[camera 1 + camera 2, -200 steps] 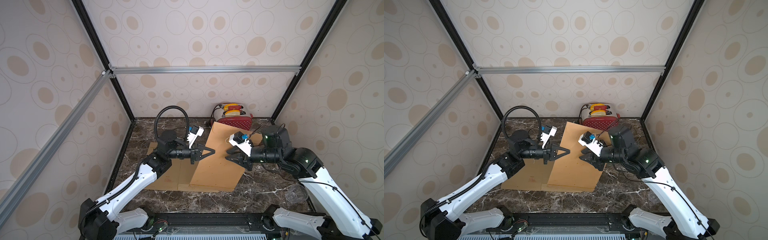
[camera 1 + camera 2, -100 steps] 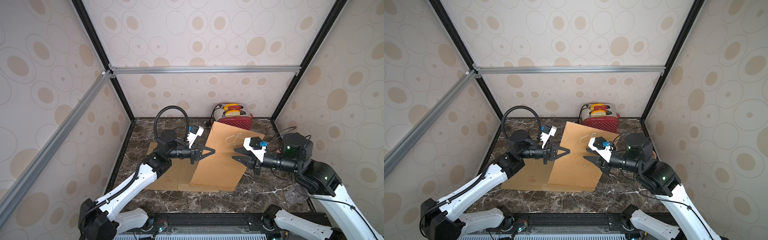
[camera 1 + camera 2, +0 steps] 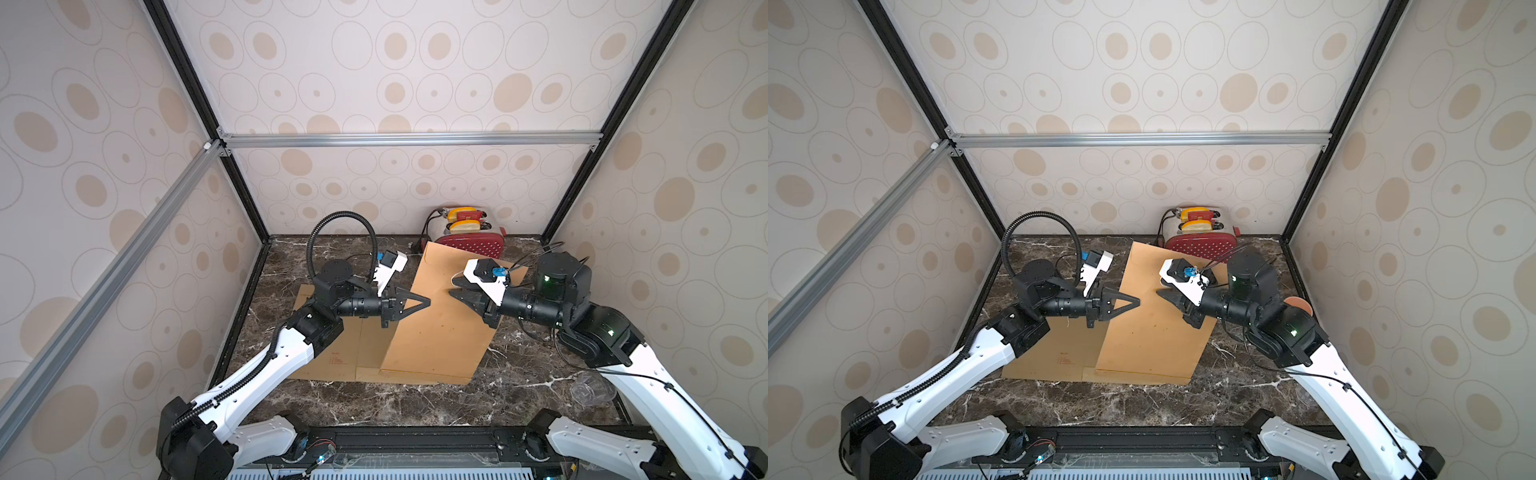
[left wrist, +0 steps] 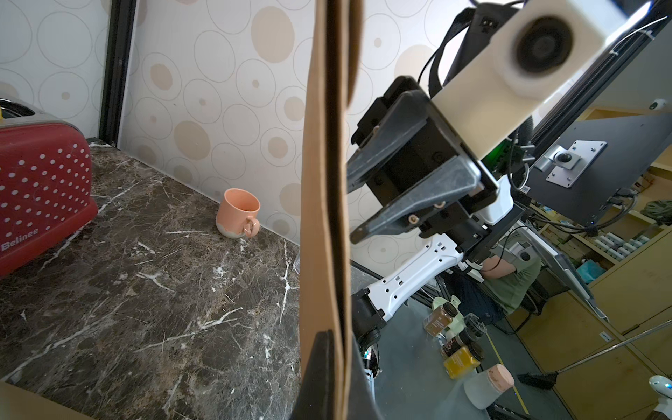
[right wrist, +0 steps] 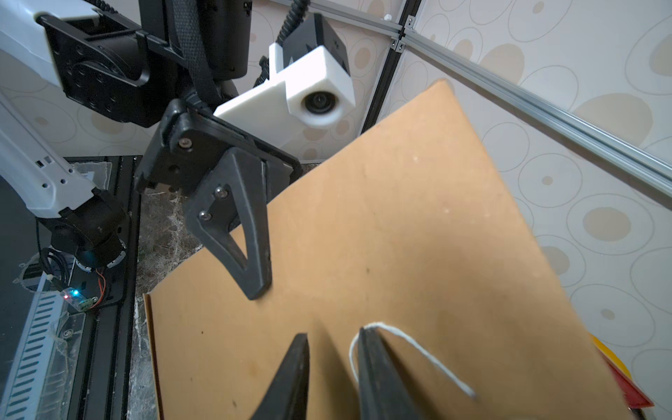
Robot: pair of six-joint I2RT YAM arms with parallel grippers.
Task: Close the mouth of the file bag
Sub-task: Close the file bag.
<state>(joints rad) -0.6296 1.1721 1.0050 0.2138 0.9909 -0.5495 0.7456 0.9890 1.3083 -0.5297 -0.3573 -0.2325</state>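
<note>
The file bag (image 3: 440,328) (image 3: 1150,332) is a brown paper envelope lying on the marble table, with its large flap tilted up off the table. My left gripper (image 3: 428,300) (image 3: 1138,300) (image 4: 336,336) is shut on the flap's left edge (image 4: 323,182) and holds it raised. My right gripper (image 3: 452,289) (image 3: 1159,291) (image 5: 332,336) faces it over the flap's upper face (image 5: 400,236), jaws a little apart with nothing between them. The bag's white string (image 5: 418,349) hangs looped over one right fingertip (image 5: 363,338).
A red dotted toaster (image 3: 469,243) (image 4: 40,189) stands at the back wall, just behind the raised flap. A peach mug (image 4: 240,214) sits by the right wall. A clear plastic cup (image 3: 592,388) lies at the front right, under my right arm.
My right gripper drew back to the right, then came in again further left and higher over the flap, with the string on its finger. My left gripper has kept its hold, unmoved.
</note>
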